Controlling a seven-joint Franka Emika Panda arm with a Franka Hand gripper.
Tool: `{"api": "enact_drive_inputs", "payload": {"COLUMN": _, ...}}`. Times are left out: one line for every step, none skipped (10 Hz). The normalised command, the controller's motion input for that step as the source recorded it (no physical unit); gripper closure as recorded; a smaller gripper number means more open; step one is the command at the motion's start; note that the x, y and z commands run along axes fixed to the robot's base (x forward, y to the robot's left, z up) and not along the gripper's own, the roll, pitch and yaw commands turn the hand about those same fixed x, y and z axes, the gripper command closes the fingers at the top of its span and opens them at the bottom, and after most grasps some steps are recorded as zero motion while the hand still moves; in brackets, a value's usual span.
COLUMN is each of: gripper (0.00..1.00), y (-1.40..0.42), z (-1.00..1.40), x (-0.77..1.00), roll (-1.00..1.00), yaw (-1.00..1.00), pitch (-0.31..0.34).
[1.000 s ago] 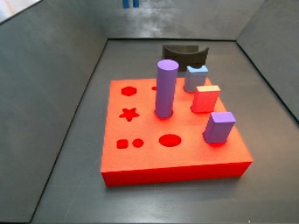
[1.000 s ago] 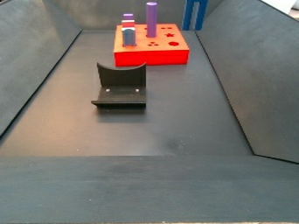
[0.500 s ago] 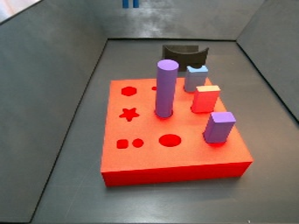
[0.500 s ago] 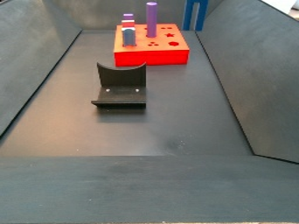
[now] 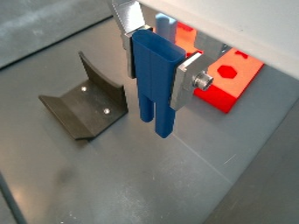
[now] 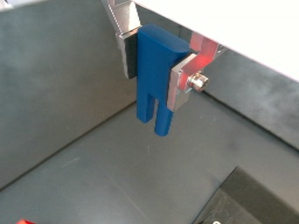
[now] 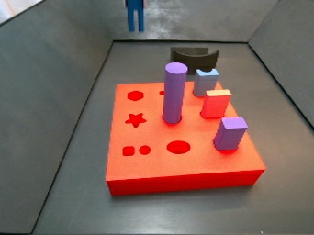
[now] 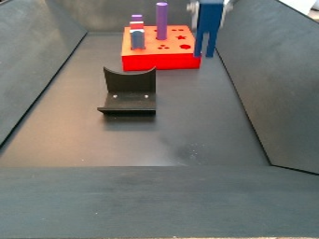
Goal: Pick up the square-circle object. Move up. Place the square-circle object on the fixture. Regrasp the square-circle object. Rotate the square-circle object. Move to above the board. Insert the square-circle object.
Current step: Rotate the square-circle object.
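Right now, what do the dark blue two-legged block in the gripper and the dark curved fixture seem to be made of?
The dark blue two-legged block, clamped in the gripper above the floor, looks like matte plastic: even colour, no shine. The dark curved fixture seems to be smooth metal or hard plastic: faint sheen and small bright screw heads.

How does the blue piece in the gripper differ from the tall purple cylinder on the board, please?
The blue piece is flat with two legs; the purple cylinder is round. The blue piece hangs clear of the floor, clamped in the gripper; the cylinder stands on the red board. Both stand upright and elongated.
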Motion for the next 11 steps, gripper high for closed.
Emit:
{"api": "enact_drive_inputs", "payload": {"gripper": 1.0, "y": 0.01, "z": -1.0, "x": 0.02, "roll": -0.15, "yaw": -0.05, "pitch": -0.034}}
{"api": "enact_drive_inputs", "payload": {"gripper": 1.0, "y": 0.01, "z": -1.0, "x": 0.03, "roll": -0.15, "yaw": -0.05, "pitch": -0.029}}
{"api": "enact_drive_inputs", "payload": {"gripper": 1.0, "y": 0.01, "z": -1.0, "x": 0.03, "roll": -0.16, "yaw": -0.04, "pitch": -0.027}}
{"api": "enact_drive_inputs", "payload": {"gripper": 1.0, "y": 0.01, "z": -1.0, "x": 0.03, "roll": -0.17, "yaw": -0.04, "pitch": -0.029}}
{"api": "enact_drive_inputs", "payload": {"gripper": 1.0, "y": 0.01, "z": -1.0, "x": 0.03, "roll": -0.18, "yaw": -0.03, "pitch": -0.032}}
{"api": "enact_drive_inputs", "payload": {"gripper": 1.0, "y": 0.01, "z": -1.0, "x": 0.03, "roll": -0.18, "yaw": -0.03, "pitch": -0.037}}
{"api": "enact_drive_inputs", "payload": {"gripper": 1.0, "y": 0.01, "z": -0.92, "x": 0.03, "roll": -0.19, "yaw": -0.02, "pitch": -0.039}}
{"api": "enact_drive_inputs", "payload": {"gripper": 1.0, "y": 0.01, "z": -0.77, "x": 0.03, "roll": -0.2, "yaw": -0.02, "pitch": -0.037}}
{"api": "enact_drive_inputs", "payload": {"gripper": 1.0, "y": 0.01, "z": -0.59, "x": 0.03, "roll": -0.2, "yaw": -0.01, "pitch": -0.036}}
{"api": "enact_drive_inputs", "payload": {"gripper": 1.0, "y": 0.01, "z": -0.5, "x": 0.03, "roll": -0.21, "yaw": -0.01, "pitch": -0.034}}
{"api": "enact_drive_inputs", "payload": {"gripper": 1.0, "y": 0.01, "z": -0.32, "x": 0.03, "roll": -0.22, "yaw": 0.0, "pitch": -0.028}}
